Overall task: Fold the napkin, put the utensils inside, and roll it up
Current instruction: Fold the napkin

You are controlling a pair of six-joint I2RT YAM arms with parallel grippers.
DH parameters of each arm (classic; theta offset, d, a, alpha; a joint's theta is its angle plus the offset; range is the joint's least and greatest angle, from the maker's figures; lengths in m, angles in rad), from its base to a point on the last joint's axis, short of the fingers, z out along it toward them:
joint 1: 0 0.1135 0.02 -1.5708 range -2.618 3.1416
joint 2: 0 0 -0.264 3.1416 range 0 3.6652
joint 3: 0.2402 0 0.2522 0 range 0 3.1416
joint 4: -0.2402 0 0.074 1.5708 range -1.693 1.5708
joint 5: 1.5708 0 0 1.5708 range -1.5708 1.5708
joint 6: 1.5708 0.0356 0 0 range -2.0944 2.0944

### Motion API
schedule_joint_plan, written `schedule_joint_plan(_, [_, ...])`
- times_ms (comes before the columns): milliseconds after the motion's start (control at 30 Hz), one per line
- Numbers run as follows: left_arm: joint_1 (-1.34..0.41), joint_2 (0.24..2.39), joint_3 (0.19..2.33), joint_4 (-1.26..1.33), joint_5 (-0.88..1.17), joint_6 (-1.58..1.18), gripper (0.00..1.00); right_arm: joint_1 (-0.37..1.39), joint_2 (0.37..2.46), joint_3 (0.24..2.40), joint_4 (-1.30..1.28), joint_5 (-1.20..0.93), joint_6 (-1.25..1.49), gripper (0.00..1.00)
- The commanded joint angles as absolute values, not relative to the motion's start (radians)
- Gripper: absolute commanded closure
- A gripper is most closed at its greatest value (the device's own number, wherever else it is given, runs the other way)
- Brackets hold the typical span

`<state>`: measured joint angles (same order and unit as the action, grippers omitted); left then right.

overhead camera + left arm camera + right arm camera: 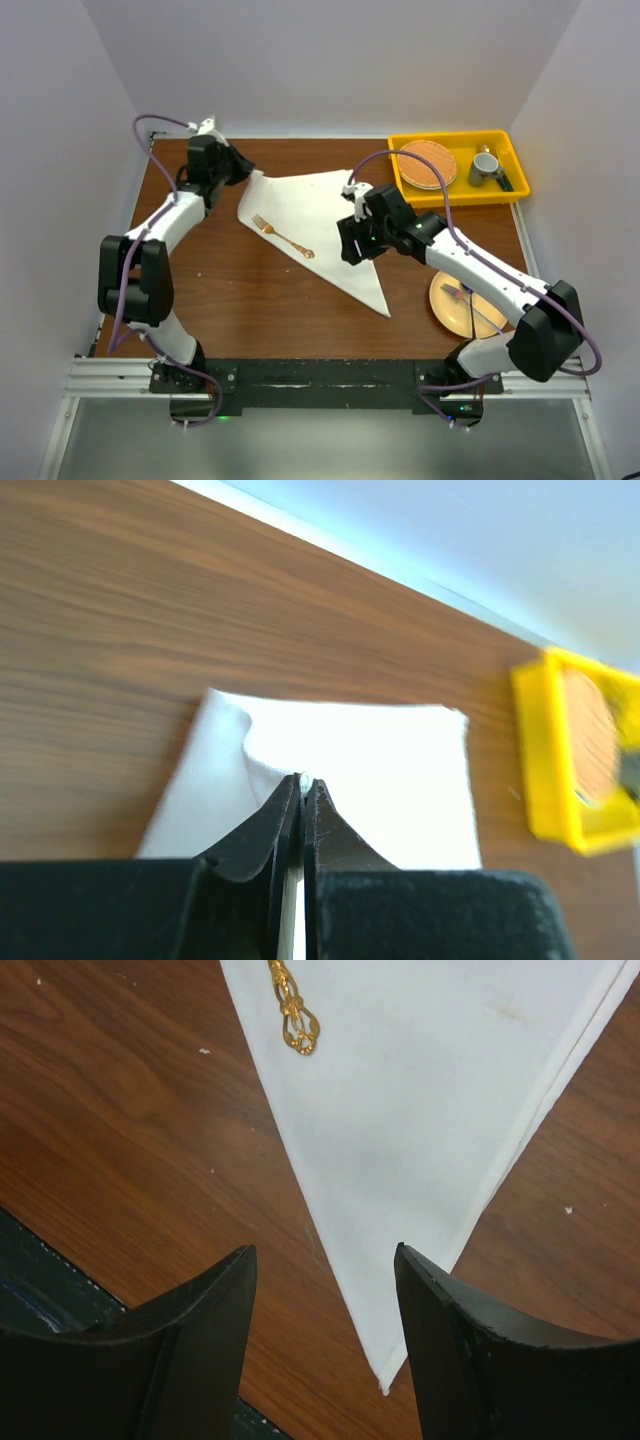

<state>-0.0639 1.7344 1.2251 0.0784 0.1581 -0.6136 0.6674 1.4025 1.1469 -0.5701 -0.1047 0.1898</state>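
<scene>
Figure: Work cell, top view. A brown wood-grain desk (250,300) is enclosed on three sides by plain, pale walls: back wall (330,60), left wall (50,200) and right wall (590,130). A light strip (400,578) lines the desk's far edge. A silver metal rail (100,378) borders the near edge, with a smooth grey surface (330,440) below it. Lighting is even and diffuse.

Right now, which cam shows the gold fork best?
Top external: the whole fork shows, tines to handle, lying on the napkin. Right wrist catches only the ornate handle end at its top edge. Left wrist shows napkin but no fork.
</scene>
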Motion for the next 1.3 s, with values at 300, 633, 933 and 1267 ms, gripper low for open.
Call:
schedule_joint_plan(300, [-0.42, 1.641, 1.035, 0.075, 0.08, -0.68, 1.0, 0.666, 1.189, 0.951, -0.517, -0.106, 0.285, 0.38])
schedule_joint_plan(633, [-0.52, 1.73, 1.023, 0.1, 0.057, -0.724, 1.0, 0.66, 1.115, 0.851, -0.468, -0.103, 0.39, 0.37])
schedule_joint_plan(933, [-0.534, 1.755, 0.982, 0.124, 0.074, -0.752, 1.0, 0.658, 1.117, 0.845, -0.46, -0.115, 0.399, 0.36])
schedule_joint_plan(1267, [-0.535, 1.753, 0.9, 0.189, 0.107, -0.758, 0.94, 0.658, 1.135, 0.844, -0.454, -0.124, 0.405, 0.36])
